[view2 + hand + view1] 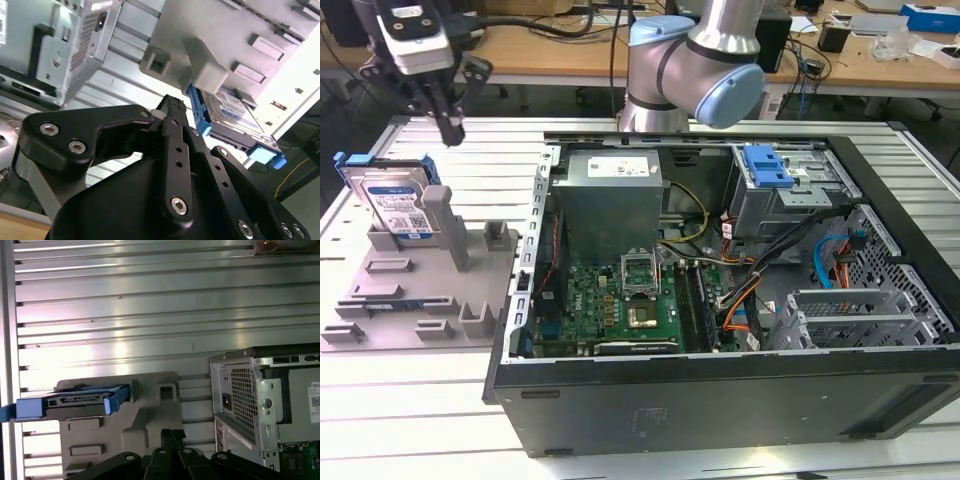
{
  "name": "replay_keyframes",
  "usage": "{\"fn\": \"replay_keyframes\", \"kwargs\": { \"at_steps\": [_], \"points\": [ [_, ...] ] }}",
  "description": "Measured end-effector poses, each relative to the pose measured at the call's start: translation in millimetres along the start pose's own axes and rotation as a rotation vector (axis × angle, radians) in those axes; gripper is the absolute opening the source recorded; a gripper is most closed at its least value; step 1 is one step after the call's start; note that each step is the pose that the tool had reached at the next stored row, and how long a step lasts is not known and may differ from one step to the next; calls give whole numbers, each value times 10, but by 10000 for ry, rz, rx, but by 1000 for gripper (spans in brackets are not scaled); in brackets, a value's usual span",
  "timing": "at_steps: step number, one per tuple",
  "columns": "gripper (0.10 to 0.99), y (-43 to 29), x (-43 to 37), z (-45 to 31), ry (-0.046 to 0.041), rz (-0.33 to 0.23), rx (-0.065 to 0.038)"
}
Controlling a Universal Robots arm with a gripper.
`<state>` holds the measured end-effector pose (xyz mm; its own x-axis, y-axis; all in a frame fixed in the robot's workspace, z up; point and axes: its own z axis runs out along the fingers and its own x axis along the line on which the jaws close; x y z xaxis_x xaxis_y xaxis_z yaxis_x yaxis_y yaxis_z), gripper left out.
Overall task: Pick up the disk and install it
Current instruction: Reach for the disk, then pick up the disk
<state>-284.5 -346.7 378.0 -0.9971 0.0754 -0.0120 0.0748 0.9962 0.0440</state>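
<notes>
The disk (395, 205) is a silver drive with a white-and-blue label in a blue plastic carrier. It stands tilted in a slot at the far end of a grey fixture (420, 290), at the exterior view's left. My gripper (451, 130) hangs in the air above and a little to the right of it, fingers pressed together with nothing between them. In the first wrist view the disk (75, 402) appears edge-on beyond the shut fingertips (172, 434). In the second wrist view the disk (227, 112) lies past the gripper (172, 106).
An open computer case (720, 390) lies on the slatted metal table (410, 400) to the right of the fixture. Inside are a motherboard (620, 300), cables, and a grey drive cage (790, 200) topped by a blue bracket (767, 165). The arm's elbow (695, 70) rises behind the case.
</notes>
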Motion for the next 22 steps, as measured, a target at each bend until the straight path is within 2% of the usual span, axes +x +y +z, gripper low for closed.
{"fn": "replay_keyframes", "kwargs": {
  "at_steps": [2, 5, 7, 10, 12, 22],
  "points": [
    [106, 43, 126, 17, 0, -2, 0],
    [106, 91, 235, 35, 0, -3, 0],
    [106, 152, 360, 54, 0, -3, 0],
    [106, 205, 463, 69, 0, -1, 0],
    [106, 268, 591, 86, 0, 0, -1],
    [106, 279, 600, 86, 1, -1, 0]
  ]
}}
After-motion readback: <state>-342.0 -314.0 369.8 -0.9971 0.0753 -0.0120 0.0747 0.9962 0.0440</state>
